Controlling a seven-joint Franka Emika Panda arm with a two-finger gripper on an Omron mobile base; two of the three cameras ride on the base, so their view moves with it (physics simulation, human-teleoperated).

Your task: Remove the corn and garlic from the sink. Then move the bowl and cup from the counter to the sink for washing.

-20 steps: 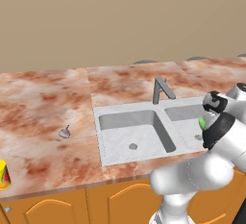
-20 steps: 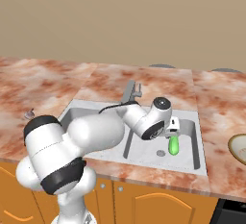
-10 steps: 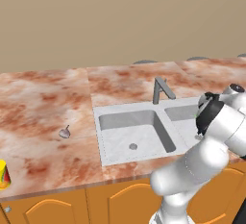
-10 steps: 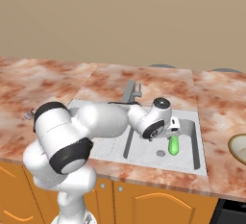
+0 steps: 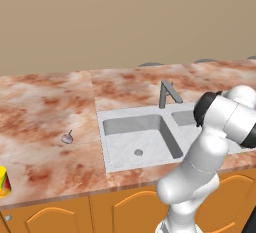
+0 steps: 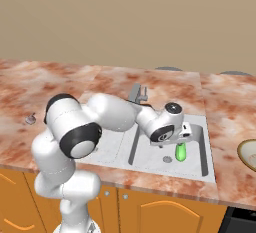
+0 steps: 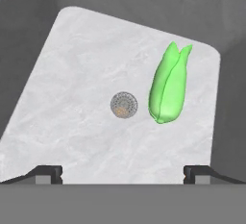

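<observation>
The green corn (image 7: 168,86) lies on the floor of the sink's right basin (image 6: 197,159), beside the round drain (image 7: 124,105). My gripper (image 6: 183,138) hangs open just above the corn (image 6: 180,151), and its two dark fingertips (image 7: 48,172) stand wide apart with nothing between them. The small garlic (image 5: 67,138) rests on the counter left of the sink (image 5: 110,149). At the counter's near left edge stands the yellow cup (image 5: 4,182). The pale bowl (image 6: 248,153) shows partly at the far right, on the counter.
The angular grey tap (image 5: 167,93) rises behind the divider between the two basins. My own arm (image 6: 115,114) reaches across the left basin. The marble counter (image 5: 45,107) runs along both sides of the sink, with orange cabinet doors (image 6: 150,214) below.
My arm's elbow and upper links have swung round while the hand has stayed over the right basin, dipping slightly toward the corn. The gripper has stayed open.
</observation>
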